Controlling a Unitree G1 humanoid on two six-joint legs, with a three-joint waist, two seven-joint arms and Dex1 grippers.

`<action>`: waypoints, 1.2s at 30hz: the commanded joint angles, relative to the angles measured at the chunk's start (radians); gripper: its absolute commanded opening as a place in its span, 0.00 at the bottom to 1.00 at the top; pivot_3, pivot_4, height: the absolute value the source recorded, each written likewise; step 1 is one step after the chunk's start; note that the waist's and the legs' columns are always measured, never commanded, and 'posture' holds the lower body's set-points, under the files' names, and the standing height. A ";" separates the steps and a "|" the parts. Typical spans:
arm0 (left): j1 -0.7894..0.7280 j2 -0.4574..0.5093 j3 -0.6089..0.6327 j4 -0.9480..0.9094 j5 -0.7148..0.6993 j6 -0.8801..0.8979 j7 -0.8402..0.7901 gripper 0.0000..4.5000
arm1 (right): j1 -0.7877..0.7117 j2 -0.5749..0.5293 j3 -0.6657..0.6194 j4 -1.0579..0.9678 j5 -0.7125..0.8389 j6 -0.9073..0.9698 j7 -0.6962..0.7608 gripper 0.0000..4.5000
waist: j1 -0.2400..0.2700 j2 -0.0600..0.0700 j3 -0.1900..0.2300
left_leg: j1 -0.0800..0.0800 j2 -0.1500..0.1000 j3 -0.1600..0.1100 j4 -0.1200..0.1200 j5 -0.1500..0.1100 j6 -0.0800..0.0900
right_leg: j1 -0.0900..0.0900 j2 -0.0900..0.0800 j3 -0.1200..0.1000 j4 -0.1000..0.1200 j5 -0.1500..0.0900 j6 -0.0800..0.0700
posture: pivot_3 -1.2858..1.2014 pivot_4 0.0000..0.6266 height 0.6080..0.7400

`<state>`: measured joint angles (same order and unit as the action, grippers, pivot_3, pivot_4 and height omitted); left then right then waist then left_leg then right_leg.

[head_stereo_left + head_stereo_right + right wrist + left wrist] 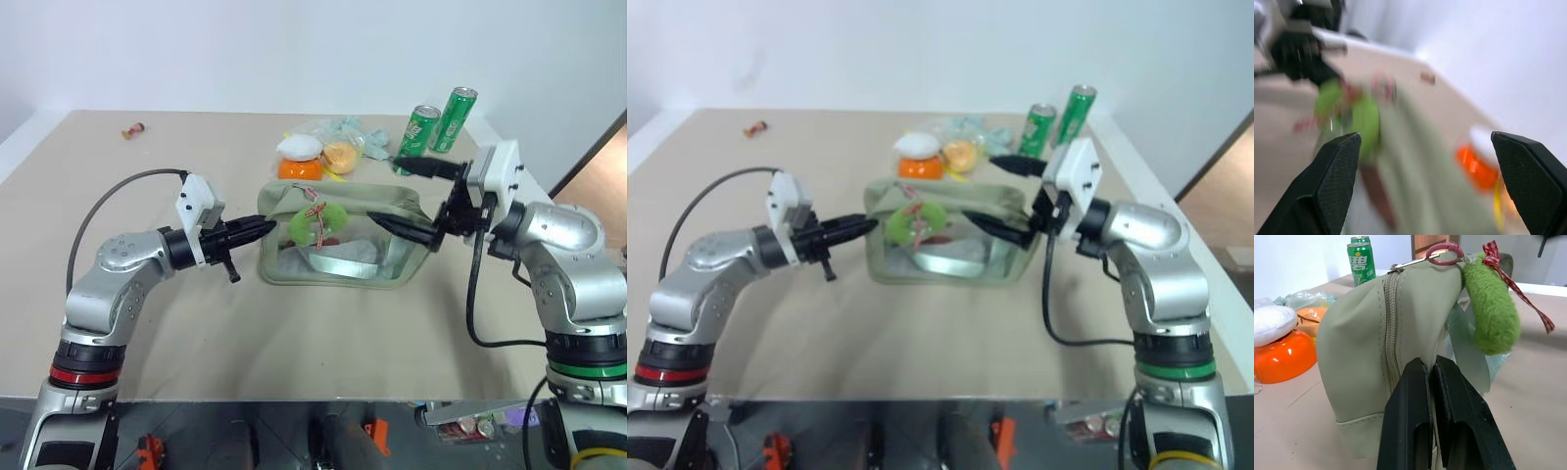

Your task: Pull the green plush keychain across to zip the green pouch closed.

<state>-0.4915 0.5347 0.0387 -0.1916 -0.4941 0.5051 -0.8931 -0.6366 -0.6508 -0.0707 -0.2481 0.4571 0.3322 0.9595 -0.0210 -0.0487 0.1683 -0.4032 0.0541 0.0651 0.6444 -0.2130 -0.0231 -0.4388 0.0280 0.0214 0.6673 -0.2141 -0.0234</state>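
The green pouch stands mid-table, sage fabric with clear sides. My left gripper is shut, pinching the fabric at the pouch's left end. The green plush keychain hangs on a pink ring with a red cord over the pouch's front, near that left end, and shows again in the left wrist view. My right gripper is wide open at the pouch's right end. One finger is above the pouch's top and the other against its side, with nothing held.
Two green cans stand at the back right near the table's edge. An orange bowl with a white item on it and a bagged orange fruit sit just behind the pouch. A small red object lies far back left.
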 commanded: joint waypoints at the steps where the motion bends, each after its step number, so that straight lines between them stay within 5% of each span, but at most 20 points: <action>1: -0.006 -0.017 0.000 -0.062 -0.035 0.019 0.024 0.00 | -0.013 0.031 0.048 -0.126 0.063 0.086 -0.035 0.99 | 0.001 0.000 0.000 | 0.000 0.000 0.000 0.000 0.000 0.000 | 0.000 0.000 0.000 0.000 0.000 0.000 | 0.52 0.24 1.00; 9: 0.000 -0.025 -0.017 -0.081 -0.034 0.031 0.044 0.00 | 0.077 0.073 0.133 -0.192 0.088 0.185 -0.076 0.99 | 0.002 0.000 0.000 | -0.003 0.000 -0.002 0.002 0.000 0.000 | 0.000 -0.004 0.000 -0.001 0.000 0.003 | 0.52 0.24 1.00; 26: 0.005 -0.018 -0.025 -0.080 -0.025 0.030 0.054 0.00 | 0.074 0.069 0.087 -0.095 0.074 0.183 -0.114 0.99 | 0.002 0.000 0.000 | -0.004 -0.002 -0.002 0.005 0.000 0.001 | 0.000 -0.004 -0.001 -0.001 0.000 0.003 | 0.52 0.24 1.00; 36: -0.008 -0.025 -0.031 -0.072 -0.020 0.026 0.060 0.00 | 0.105 0.086 0.122 -0.072 0.016 0.140 -0.114 0.20 | 0.002 0.000 0.000 | -0.004 -0.002 -0.002 0.005 0.000 0.001 | 0.001 -0.004 -0.002 -0.001 0.000 0.003 | 0.52 0.24 1.00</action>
<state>-0.4787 0.5150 0.0134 -0.2439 -0.5103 0.5442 -0.8333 -0.5248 -0.5683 0.0482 -0.3178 0.4885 0.5054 0.8471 -0.0190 -0.0488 0.1683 -0.4070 0.0521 0.0634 0.6494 -0.2133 -0.0217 -0.4384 0.0242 0.0200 0.6666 -0.2136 -0.0203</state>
